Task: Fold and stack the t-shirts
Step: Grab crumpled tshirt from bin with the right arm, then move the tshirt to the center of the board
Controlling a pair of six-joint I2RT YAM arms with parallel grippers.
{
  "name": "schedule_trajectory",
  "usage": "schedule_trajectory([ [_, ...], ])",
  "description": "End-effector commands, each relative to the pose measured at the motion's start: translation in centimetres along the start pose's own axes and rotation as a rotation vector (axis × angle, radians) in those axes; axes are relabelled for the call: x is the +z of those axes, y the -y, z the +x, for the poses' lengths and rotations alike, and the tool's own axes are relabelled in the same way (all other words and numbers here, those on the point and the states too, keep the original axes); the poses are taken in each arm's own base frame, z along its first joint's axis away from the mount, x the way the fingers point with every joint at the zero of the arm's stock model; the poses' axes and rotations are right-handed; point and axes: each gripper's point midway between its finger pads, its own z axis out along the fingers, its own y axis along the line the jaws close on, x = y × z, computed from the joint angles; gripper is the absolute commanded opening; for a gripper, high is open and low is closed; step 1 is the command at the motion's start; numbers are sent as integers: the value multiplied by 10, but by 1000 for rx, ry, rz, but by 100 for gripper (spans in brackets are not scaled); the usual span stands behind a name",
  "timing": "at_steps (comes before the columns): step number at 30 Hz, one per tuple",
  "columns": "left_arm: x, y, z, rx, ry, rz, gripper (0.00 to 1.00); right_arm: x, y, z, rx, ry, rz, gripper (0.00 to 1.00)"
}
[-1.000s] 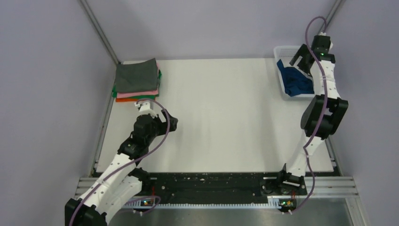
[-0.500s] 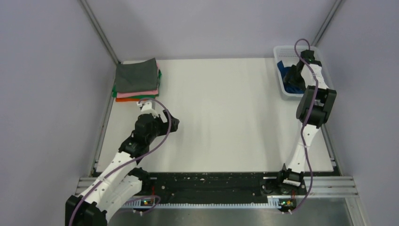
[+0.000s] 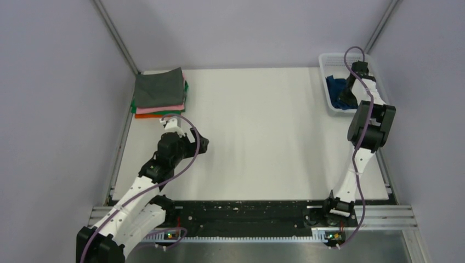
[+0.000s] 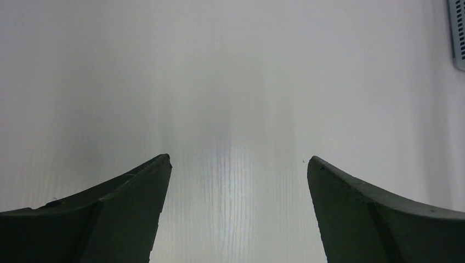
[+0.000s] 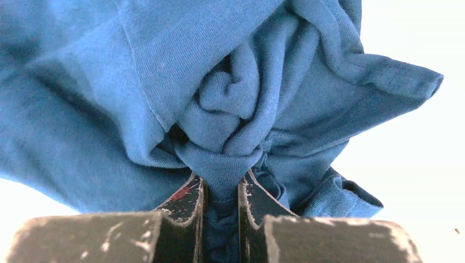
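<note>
White desk (image 3: pixel 263 137) fills the top view. At its far left corner sits a stack of 4 folded t-shirts (image 3: pixel 159 90): grey on top, then pink, green and orange edges showing below. The left arm (image 3: pixel 164 156) hangs over the desk just in front of that stack, not touching it. At the far right corner stands a white mesh basket (image 3: pixel 329 57) with the blue t-shirt (image 3: pixel 334 87) crumpled inside. The right arm (image 3: pixel 373 123) reaches up along the right edge, its wrist dipped into the basket on top of the blue cloth.

From the left wrist, the left jaws stand wide apart with nothing between them, only bare desk underneath. A corner of the basket shows at the upper right edge.

From the right wrist, the right jaws are pinched nearly together on a bunched fold of the blue t-shirt, the 2 dark fingers (image 5: pixel 183 200) pressing it from either side. Loose folds and a hem spread above them.
</note>
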Motion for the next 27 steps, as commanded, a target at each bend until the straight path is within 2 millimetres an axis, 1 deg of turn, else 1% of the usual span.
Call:
schedule_trajectory([
  [1, -4, 12, -21, 13, 67, 41, 99, -69, -30, -56, 45, 209, -187, 0],
  [3, -5, 12, -21, 11, 68, 41, 99, -112, -35, -82, 54, 304, -245, 0],
  [4, -6, 13, -22, 9, 70, 44, 99, -142, -38, -98, 57, 364, -285, 0],
  [6, -7, 15, -23, 7, 71, 54, 99, -187, -44, -117, 54, 444, -359, 0],
  [7, -8, 16, -23, 6, 72, 57, 99, -210, -48, -124, 45, 477, -403, 0],
  [9, -10, 18, -23, 6, 73, 67, 99, -254, -60, -128, 13, 526, -508, 0],
  [11, -12, 20, -25, 9, 76, 80, 99, -297, -75, -120, -48, 564, -606, 0],
  [13, -13, 23, -25, 11, 74, 93, 99, -337, -92, -103, -126, 592, -694, 0],
  [15, -15, 26, -25, 10, 68, 108, 99, -378, -110, -82, -213, 632, -782, 0],
  [16, -16, 27, -25, 10, 68, 114, 99, -400, -125, -66, -270, 648, -845, 0],
  [17, -17, 28, -25, 8, 70, 117, 99, -422, -136, -52, -323, 673, -907, 0],
  [19, -18, 28, -27, 5, 79, 117, 99, -460, -157, -19, -433, 696, -1048, 0],
  [21, -20, 25, -30, -1, 94, 104, 99, -485, -174, 20, -573, 701, -1184, 0],
  [22, -22, 23, -31, -6, 105, 94, 99, -492, -181, 39, -653, 707, -1232, 0],
  [24, -24, 14, -37, -31, 140, 42, 99, -494, -192, 82, -775, 666, -1316, 0],
  [25, -26, 6, -40, -51, 163, 0, 99, -485, -197, 99, -821, 656, -1320, 1],
  [26, -29, -2, -44, -66, 190, -41, 99, -472, -200, 118, -852, 621, -1320, 8],
  [27, -32, -10, -45, -78, 208, -83, 99, -454, -201, 135, -874, 579, -1305, 18],
])
